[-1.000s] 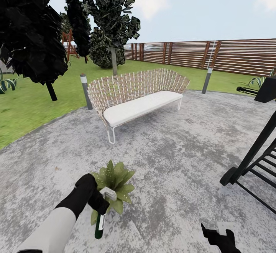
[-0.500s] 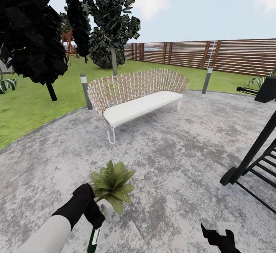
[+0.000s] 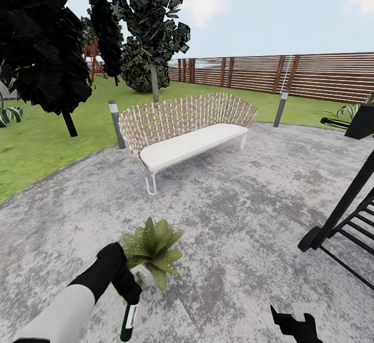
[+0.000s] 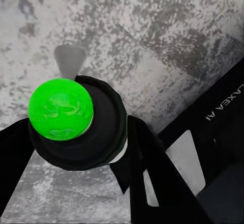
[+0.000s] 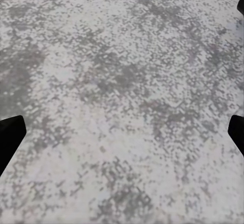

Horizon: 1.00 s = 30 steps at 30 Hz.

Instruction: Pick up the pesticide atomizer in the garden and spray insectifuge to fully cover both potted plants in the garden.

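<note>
Slim dark green pesticide atomizer (image 3: 129,322) gripped upright just beside a broad-leaved green potted rosette (image 3: 152,249), on mottled grey paving (image 3: 234,218)

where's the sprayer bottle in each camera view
Head view: pesticide atomizer at lower left, below the potted plant, in the left tool.
Left wrist view: atomizer left of centre, bright green end facing the camera.
Right wrist view: not in it.
Shared landmark: mottled grey paving.
</note>
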Motion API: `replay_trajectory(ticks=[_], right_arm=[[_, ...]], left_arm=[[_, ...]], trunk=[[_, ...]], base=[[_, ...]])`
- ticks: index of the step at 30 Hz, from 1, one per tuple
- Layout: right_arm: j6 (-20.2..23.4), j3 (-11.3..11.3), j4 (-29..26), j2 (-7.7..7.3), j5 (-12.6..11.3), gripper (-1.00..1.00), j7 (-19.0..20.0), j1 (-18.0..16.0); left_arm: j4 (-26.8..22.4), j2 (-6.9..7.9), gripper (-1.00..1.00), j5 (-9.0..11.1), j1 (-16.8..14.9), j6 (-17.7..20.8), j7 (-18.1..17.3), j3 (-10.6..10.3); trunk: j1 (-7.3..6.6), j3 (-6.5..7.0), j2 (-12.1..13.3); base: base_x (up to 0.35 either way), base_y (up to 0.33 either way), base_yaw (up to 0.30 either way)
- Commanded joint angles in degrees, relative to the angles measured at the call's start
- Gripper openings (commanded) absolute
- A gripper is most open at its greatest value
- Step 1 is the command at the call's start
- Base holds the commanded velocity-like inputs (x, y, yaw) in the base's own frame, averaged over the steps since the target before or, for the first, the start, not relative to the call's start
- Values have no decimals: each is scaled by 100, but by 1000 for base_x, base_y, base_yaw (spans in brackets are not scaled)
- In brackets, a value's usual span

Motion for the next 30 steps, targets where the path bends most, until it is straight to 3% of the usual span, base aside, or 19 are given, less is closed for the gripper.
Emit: replay_trajectory(ticks=[1,5,15,24,30], right_arm=[[-30,-49,-2,2,35,100,46,-8],[-30,-49,-2,3,35,100,46,-8],[-30,-49,-2,4,35,100,46,-8],[-30,-49,-2,5,35,100,46,-8],[-30,-49,1,6,35,100,46,-8]], left_arm=[[-2,57,-100,-10,10,44,-46,-24],[5,181,-100,-18,198,13,-46,-44],[-11,120,-100,-22,224,21,-25,-48],[-12,16,-100,-12,230,6,-26,-29],[-2,80,-100,-22,503,-20,-26,-71]], trunk=[[-1,-5,-2],[-1,-5,-2],[-1,-5,-2],[-1,-5,-2],[-1,-5,-2]], base=[[0,0,0],[0,0,0],[189,0,0],[18,0,0],[0,0,0]])
